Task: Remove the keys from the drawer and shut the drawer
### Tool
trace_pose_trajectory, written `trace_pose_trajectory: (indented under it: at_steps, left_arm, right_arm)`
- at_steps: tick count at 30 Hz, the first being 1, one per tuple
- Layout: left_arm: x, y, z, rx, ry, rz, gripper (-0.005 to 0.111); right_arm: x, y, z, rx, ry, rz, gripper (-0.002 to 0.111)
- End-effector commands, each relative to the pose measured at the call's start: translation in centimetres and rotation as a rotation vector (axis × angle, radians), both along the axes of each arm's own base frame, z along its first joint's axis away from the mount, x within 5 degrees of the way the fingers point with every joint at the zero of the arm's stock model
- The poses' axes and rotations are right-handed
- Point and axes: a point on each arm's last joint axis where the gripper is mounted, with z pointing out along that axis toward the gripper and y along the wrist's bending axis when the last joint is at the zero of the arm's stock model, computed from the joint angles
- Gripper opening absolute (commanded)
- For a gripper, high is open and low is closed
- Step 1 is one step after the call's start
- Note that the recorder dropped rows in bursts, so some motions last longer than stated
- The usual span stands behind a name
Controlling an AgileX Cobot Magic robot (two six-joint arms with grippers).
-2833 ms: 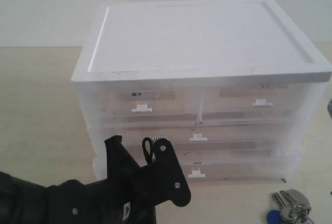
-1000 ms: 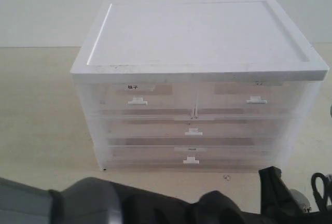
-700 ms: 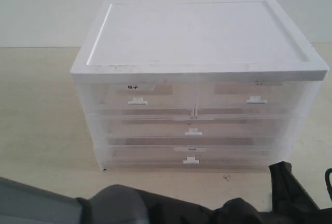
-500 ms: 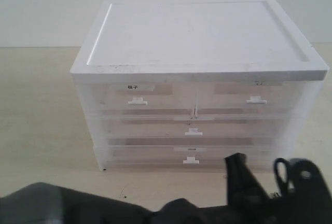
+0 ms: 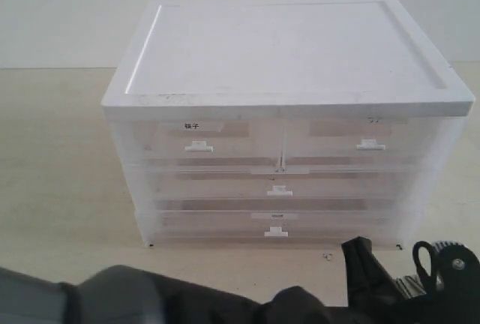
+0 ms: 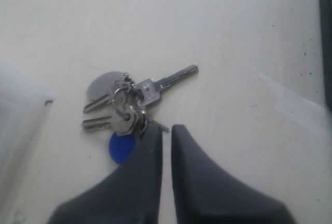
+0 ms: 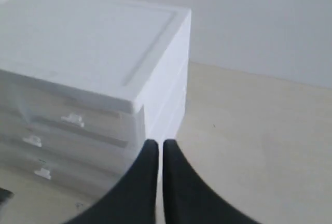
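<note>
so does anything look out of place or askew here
Nothing much. The keys lie loose on the table beside the cabinet, and the drawer sits flush, not askew.

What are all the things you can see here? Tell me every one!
cabinet: one, white top, on the table
top drawers: two, see-through, side by side, shut
middle drawer: one, see-through, full width, shut
lowest drawer: one, see-through, shut
keys: one bunch, silver with blue fob, on the table near the cabinet
table: one, beige
left fingers: two, black, close together, beside the keys
right fingers: two, black, close together, holding nothing
</note>
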Motion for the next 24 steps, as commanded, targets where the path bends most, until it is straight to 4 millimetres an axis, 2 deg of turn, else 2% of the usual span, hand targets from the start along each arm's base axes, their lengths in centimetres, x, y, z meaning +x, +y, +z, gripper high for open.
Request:
trace_pose_trajectory:
  at_steps: [1, 4, 7, 10, 12, 15, 19, 24]
  left_arm:
    - [0.4, -2.1, -2.3, 0.018, 0.082, -0.054, 0.005]
    - [1.2, -3.1, -3.2, 0.020, 0.091, -0.047, 0.005]
    - [2.4, -3.7, -3.0, -0.002, 0.087, -0.026, 0.005]
    - [4.5, -4.2, -2.8, -0.033, 0.105, 0.014, 0.005]
    - [6.2, -4.2, -3.3, -0.051, 0.193, 0.022, 0.005]
    - [7.5, -3.8, -4.0, -0.066, 0.363, -0.031, 0.005]
    - [7.2, -3.8, -4.1, -0.059, 0.356, -0.108, 0.005]
    - [5.9, -5.1, -4.3, -0.051, 0.258, -0.090, 0.005]
  right_arm:
    - [-1.1, -1.0, 0.8, 0.095, -0.151, 0.117, 0.000]
    - [-1.2, -1.2, 0.9, 0.076, -0.146, 0.111, 0.000]
    - [-1.3, -1.0, 1.0, 0.083, -0.160, 0.129, 0.000]
    - [-1.2, -1.1, 1.0, 0.078, -0.158, 0.123, 0.000]
    - [-1.2, -1.1, 1.0, 0.081, -0.155, 0.126, 0.000]
    - [-1.2, -1.1, 0.9, 0.079, -0.153, 0.124, 0.000]
    - [-1.2, -1.1, 0.9, 0.069, -0.151, 0.121, 0.000]
    - [-1.2, -1.1, 0.9, 0.068, -0.150, 0.120, 0.000]
